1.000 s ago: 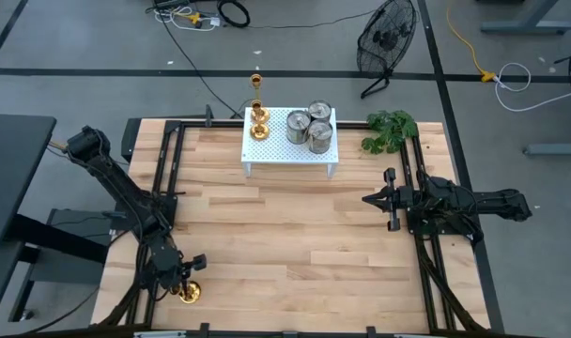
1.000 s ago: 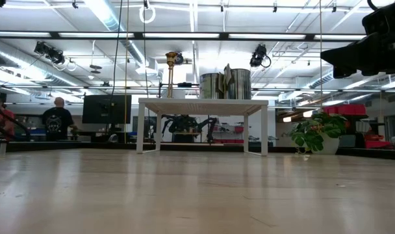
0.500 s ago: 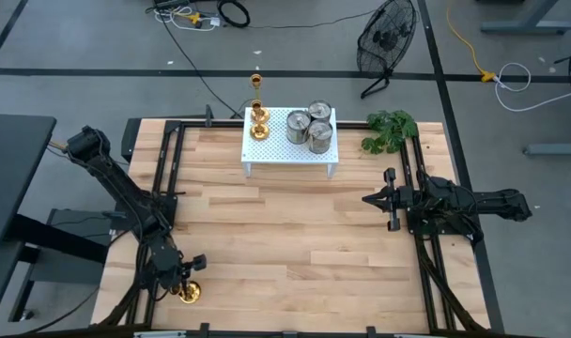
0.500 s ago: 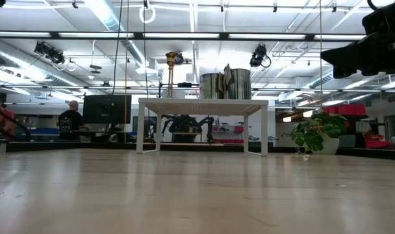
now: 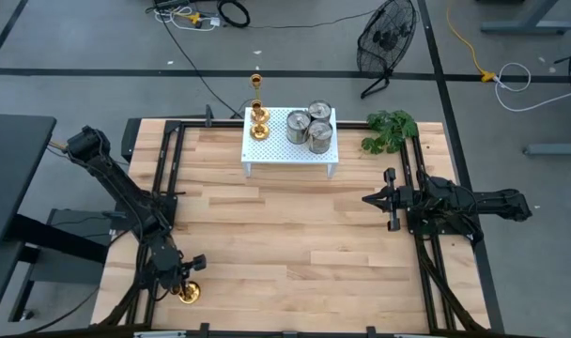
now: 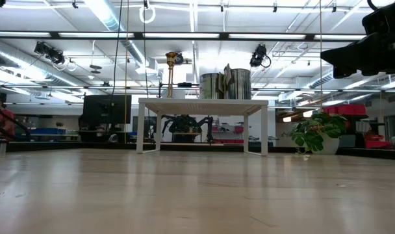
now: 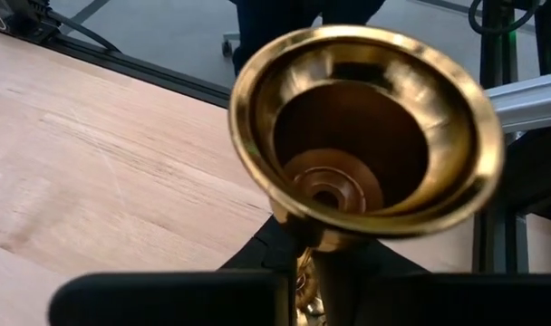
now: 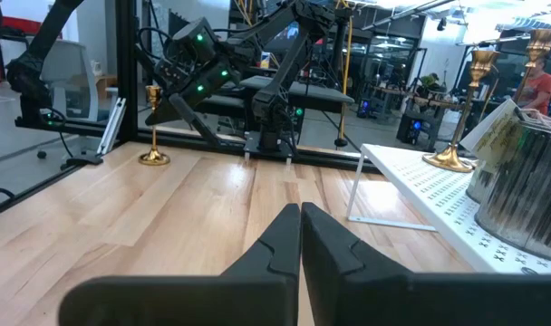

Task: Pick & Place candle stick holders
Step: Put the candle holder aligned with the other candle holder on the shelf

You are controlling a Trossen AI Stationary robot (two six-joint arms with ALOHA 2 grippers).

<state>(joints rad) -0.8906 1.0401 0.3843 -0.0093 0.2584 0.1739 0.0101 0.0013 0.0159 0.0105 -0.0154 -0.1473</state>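
While its flared brass cup is gleaming, the gold candle stick holder (image 5: 189, 293) is standing at the table's (image 5: 295, 239) seven o'clock corner with the left gripper (image 5: 183, 282) pinching its slim stem. Its base is going unseen in the left wrist view, hidden behind the dark fingers. Right gripper (image 5: 370, 200), fingers pressed together on nothing, is waiting at three o'clock, leaving open wood between the white rack (image 5: 288, 141) at twelve o'clock and the near edge.

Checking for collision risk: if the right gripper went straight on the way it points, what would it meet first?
Probably nothing on the table: the right gripper, jaws shut, points across bare wooden tabletop. The white perforated rack sits off to one side, though depth is unclear.
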